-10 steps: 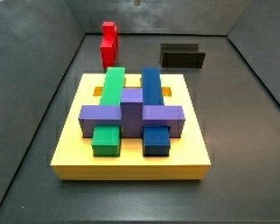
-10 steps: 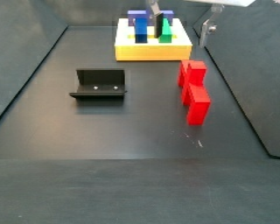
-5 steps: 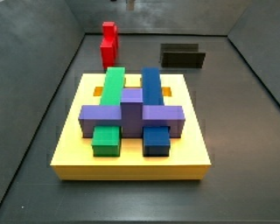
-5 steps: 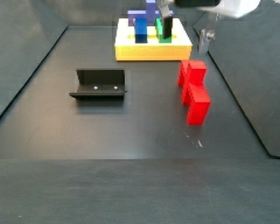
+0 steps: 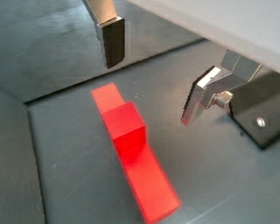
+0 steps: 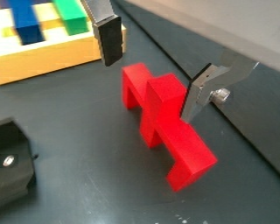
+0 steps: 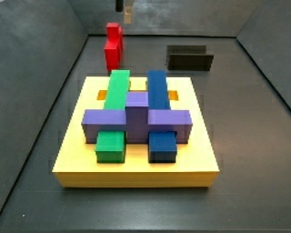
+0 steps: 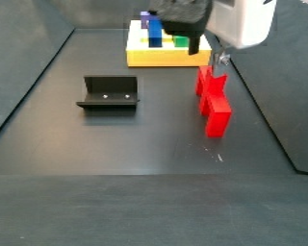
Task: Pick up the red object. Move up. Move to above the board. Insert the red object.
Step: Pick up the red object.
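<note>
The red object (image 6: 160, 122) lies on the dark floor near the side wall, beside the yellow board; it also shows in a wrist view (image 5: 133, 149) and in both side views (image 7: 113, 45) (image 8: 214, 98). The gripper (image 6: 152, 59) is open and empty, hanging above the red object's raised middle, its fingers (image 6: 108, 39) on either side and clear of it. In a side view the gripper (image 8: 218, 60) sits just above the piece. The yellow board (image 7: 75, 146) bears purple, green and blue blocks (image 7: 135, 105).
The fixture (image 8: 109, 93) stands on the floor left of the red object and shows as a dark box in a side view (image 7: 189, 58). Grey walls enclose the floor; the side wall (image 8: 266, 106) runs close to the red object.
The gripper has come down from the top of the scene toward the red object and now hangs just above it. The red object and the board have not moved.
</note>
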Available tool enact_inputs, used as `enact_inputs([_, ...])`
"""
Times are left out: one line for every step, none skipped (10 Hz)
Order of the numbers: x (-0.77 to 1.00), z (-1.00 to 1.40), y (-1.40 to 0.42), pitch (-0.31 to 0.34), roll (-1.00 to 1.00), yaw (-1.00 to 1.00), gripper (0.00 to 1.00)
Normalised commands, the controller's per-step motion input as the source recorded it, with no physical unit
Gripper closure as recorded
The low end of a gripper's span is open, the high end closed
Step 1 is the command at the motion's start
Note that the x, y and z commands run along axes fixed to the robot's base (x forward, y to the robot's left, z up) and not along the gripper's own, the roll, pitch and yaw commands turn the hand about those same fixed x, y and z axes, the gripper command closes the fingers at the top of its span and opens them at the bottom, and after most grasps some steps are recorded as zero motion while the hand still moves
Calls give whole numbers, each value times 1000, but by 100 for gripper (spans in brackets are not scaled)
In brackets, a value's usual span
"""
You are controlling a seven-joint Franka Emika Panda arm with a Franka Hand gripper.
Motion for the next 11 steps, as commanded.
enact_inputs([-29, -191, -3, -14, -186, -906, 0])
enact_inputs([-49, -200, -14, 0, -114, -906, 0])
enact_inputs([-203, -291, -69, -7, -123, -777, 0])
enact_inputs([-337, -291, -100, 0, -73, -680, 0])
enact_inputs([-540, -303, -97, -10, -24, -549, 0])
enact_inputs([-403, -237, -40, -17, 3, -343, 0])
enact_inputs([-289, -229, 0, -9, 73, -223, 0])
enact_inputs([0, -177, 0, 0, 146, 0, 0])
enact_inputs([66, -131, 0, 0, 126, 0, 0])
enact_inputs([129, -97, 0, 3, 113, 26, 0])
enact_inputs([14, -74, 0, 0, 67, 34, 0])
